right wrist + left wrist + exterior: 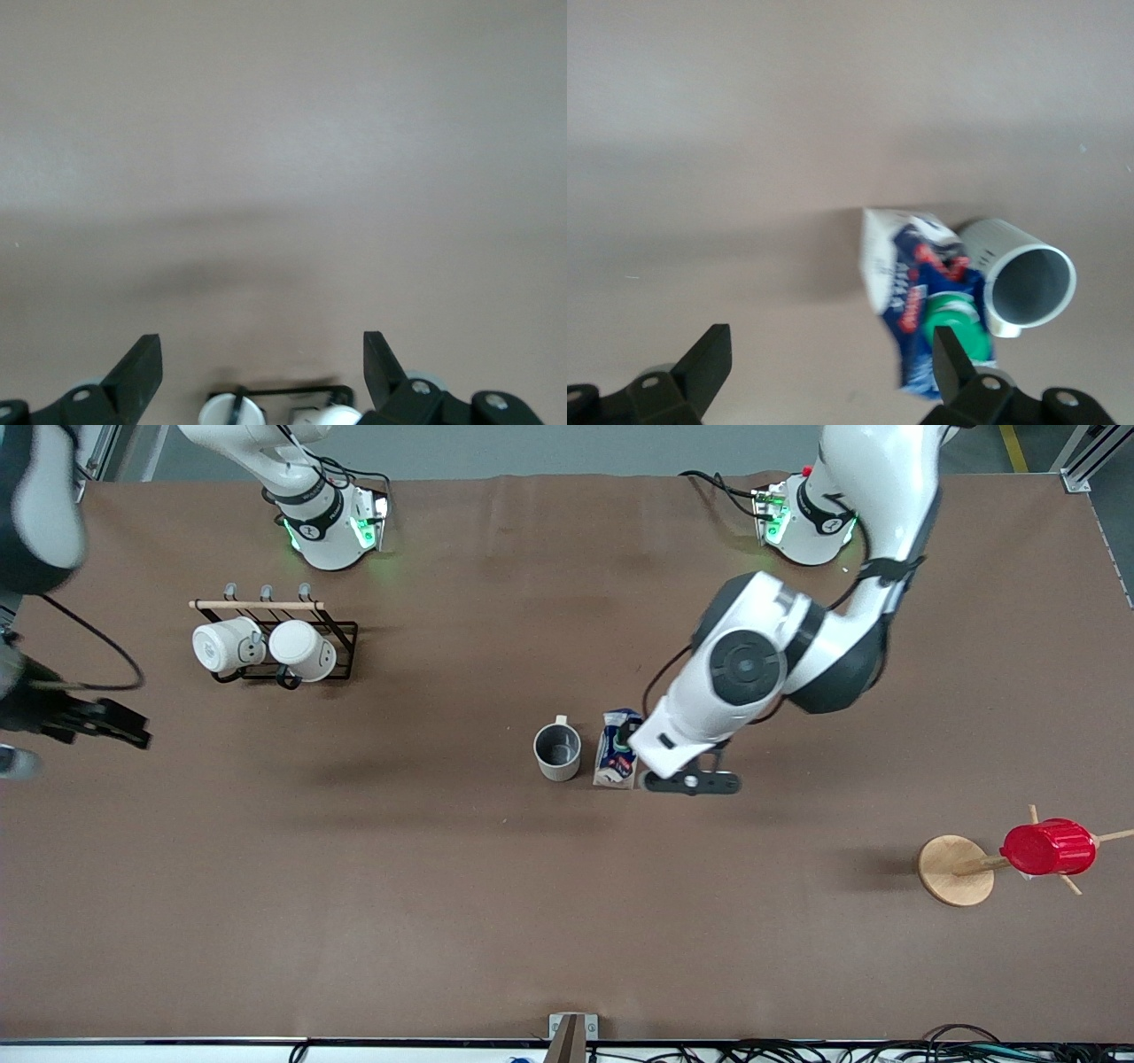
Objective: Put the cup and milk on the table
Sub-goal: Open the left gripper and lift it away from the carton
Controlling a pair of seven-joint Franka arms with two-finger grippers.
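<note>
Mid-worktop, the cup (558, 751) and the milk (617, 749) stand upright side by side on the brown worktop (496, 903), the carton toward the left arm's end and so close to the cup that the pair look touching or all but touching in the left wrist view. The left gripper (831, 376) is well up over the worktop just beside the milk, its fingers (706, 363) spread wide apart and holding nothing — one finger crosses in front of the carton's green cap in the wrist view, yet nothing lies between the two. Both task items appear already set down, so the step in hand reads as the withdrawal. Done well, that calls for a straight lift before any sideways travel, since a light gable-top carton would likely tip at a brush from a finger and could knock the cup with it. The right gripper (262, 372), fingers likewise apart and empty, moves over bare worktop at the right arm's end, near the wire rack (282, 646) that carries two white mugs (266, 646). A red ribbed cup (1049, 848) rests on a wooden peg stand (957, 870) at the left arm's end, nearer the front camera and well apart from the action — no obstacle to a clean retreat.
</note>
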